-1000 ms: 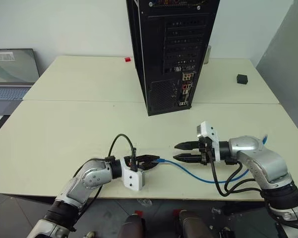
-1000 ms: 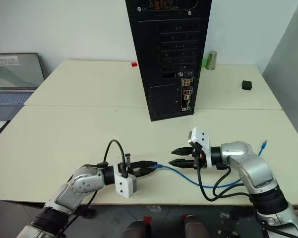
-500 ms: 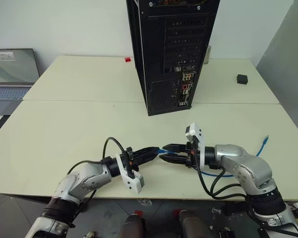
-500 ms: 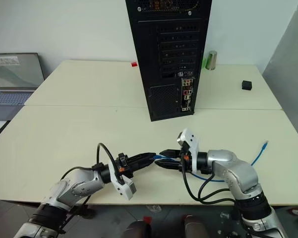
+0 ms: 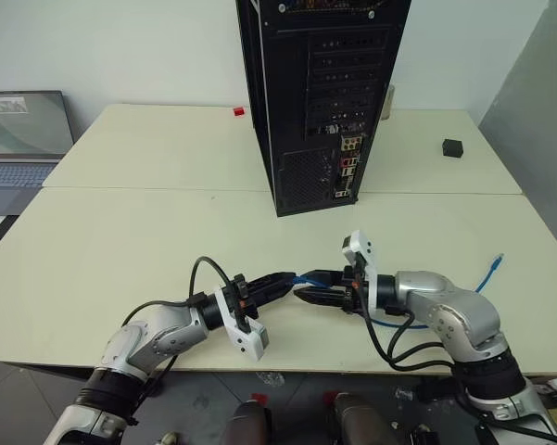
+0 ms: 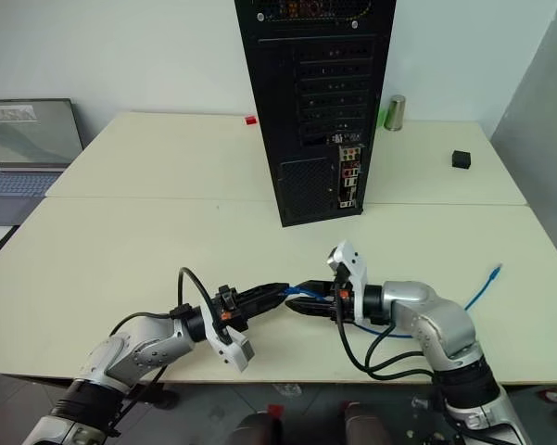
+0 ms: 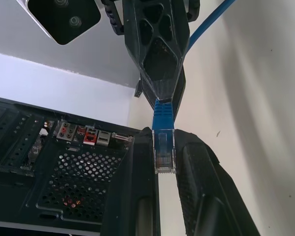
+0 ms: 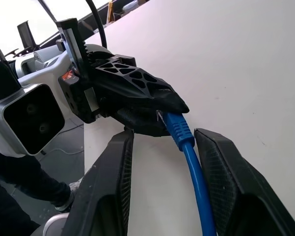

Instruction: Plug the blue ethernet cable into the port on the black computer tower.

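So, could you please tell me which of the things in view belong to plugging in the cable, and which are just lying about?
Part of the job:
- blue ethernet cable, its plug pinched in the shut left hand
- right hand, fingers either side of the cable, not closed on it
- black computer tower

Lying about:
- laptop
- small red item
- small black block
- metal can

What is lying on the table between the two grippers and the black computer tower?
Nothing: in the left eye view, bare cream table separates the left gripper and right gripper from the black computer tower.
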Motion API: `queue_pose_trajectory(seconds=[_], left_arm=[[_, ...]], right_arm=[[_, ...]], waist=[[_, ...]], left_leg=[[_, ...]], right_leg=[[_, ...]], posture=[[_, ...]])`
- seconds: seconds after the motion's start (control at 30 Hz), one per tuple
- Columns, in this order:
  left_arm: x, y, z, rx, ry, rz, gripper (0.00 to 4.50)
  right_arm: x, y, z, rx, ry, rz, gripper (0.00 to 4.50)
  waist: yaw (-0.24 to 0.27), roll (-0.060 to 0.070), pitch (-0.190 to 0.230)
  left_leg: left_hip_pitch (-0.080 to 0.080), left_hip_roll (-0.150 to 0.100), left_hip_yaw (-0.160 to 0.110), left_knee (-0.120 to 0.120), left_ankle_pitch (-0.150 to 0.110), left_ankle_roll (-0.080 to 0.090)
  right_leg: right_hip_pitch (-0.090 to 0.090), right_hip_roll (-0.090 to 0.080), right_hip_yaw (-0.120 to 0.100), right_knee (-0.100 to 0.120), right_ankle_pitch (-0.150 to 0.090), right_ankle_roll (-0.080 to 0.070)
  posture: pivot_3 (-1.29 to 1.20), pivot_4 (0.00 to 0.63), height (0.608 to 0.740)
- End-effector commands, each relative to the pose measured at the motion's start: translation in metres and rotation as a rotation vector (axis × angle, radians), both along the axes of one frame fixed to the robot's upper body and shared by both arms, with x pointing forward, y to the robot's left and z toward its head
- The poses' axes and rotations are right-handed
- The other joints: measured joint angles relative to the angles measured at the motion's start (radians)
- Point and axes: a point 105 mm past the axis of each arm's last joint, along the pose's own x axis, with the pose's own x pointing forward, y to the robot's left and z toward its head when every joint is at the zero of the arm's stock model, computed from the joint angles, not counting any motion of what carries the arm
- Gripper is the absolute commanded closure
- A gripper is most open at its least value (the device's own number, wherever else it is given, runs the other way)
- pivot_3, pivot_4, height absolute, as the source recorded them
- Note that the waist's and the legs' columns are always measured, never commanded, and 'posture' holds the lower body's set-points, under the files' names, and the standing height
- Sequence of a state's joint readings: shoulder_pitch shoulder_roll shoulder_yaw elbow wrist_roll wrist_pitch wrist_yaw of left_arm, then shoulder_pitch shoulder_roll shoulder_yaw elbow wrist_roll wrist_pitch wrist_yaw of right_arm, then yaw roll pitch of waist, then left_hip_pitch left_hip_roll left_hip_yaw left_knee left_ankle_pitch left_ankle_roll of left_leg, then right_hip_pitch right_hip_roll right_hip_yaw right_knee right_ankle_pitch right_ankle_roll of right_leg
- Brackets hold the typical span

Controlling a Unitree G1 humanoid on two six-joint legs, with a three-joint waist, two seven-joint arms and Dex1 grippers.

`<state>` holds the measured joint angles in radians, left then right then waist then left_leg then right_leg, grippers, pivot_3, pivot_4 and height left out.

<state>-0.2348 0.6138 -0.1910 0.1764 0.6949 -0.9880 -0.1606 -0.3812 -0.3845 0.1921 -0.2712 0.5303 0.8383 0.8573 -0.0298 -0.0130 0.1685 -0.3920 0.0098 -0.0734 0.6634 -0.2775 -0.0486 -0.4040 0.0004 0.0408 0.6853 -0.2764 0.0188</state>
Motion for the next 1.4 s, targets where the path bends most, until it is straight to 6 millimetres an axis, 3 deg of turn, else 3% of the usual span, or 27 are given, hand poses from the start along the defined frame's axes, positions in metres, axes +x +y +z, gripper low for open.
queue_pose_trajectory(seconds=[0.03,0.2,0.63,0.67,1.03,1.2,1.4], left_arm=[[-0.003,-0.002,0.005,-0.006,-0.027,-0.019,4.23],[-0.004,-0.003,0.005,-0.009,-0.026,-0.021,4.23],[-0.010,-0.006,0.006,-0.046,0.036,-0.054,4.23],[-0.009,-0.006,0.007,-0.057,0.042,-0.053,3.53],[-0.005,-0.002,0.014,-0.121,0.144,-0.033,1.29],[0.019,0.003,0.026,-0.306,0.366,0.120,0.33],[0.030,-0.016,0.039,-0.502,0.668,0.165,0.33]], right_arm=[[0.002,0.005,0.011,0.025,-0.044,0.011,3.21],[0.003,0.004,0.009,0.011,-0.047,0.014,4.48],[0.002,0.002,0.007,-0.002,-0.041,0.027,4.50],[0.002,0.002,0.007,-0.003,-0.041,0.028,4.50],[0.012,-0.011,0.013,-0.010,-0.071,-0.029,4.50],[0.033,-0.035,0.027,-0.013,-0.153,-0.186,4.50],[0.062,-0.055,0.054,0.019,-0.298,-0.424,4.50]], waist=[[0.000,0.000,0.000],[0.000,0.000,0.000],[0.000,0.000,0.000],[0.000,0.000,0.000],[-0.001,0.000,0.000],[-0.001,0.000,0.000],[-0.003,0.000,0.000]], left_leg=[[0.000,0.000,0.000,0.000,0.000,0.000],[0.000,0.000,0.000,0.000,0.000,0.000],[0.000,0.000,0.000,0.000,0.000,0.000],[0.000,0.000,0.000,0.000,0.000,0.000],[0.000,0.000,0.000,0.000,0.000,0.000],[0.000,0.000,0.000,0.000,0.000,0.000],[0.000,-0.001,0.000,0.000,0.000,0.000]], right_leg=[[0.000,0.000,0.000,0.000,0.000,0.000],[0.000,0.000,0.000,0.000,0.000,0.000],[0.000,0.000,0.000,0.001,0.000,0.000],[0.000,0.000,0.000,0.001,0.000,0.000],[0.000,0.000,0.000,0.001,0.000,0.000],[0.000,0.000,0.000,0.001,0.000,0.000],[0.000,0.001,0.000,0.002,0.000,0.000]], posture=[[0.00,0.150,0.740],[0.00,0.150,0.740],[0.00,0.150,0.740],[0.00,0.150,0.740],[0.00,0.150,0.740],[0.00,0.150,0.740],[0.00,0.150,0.740]])
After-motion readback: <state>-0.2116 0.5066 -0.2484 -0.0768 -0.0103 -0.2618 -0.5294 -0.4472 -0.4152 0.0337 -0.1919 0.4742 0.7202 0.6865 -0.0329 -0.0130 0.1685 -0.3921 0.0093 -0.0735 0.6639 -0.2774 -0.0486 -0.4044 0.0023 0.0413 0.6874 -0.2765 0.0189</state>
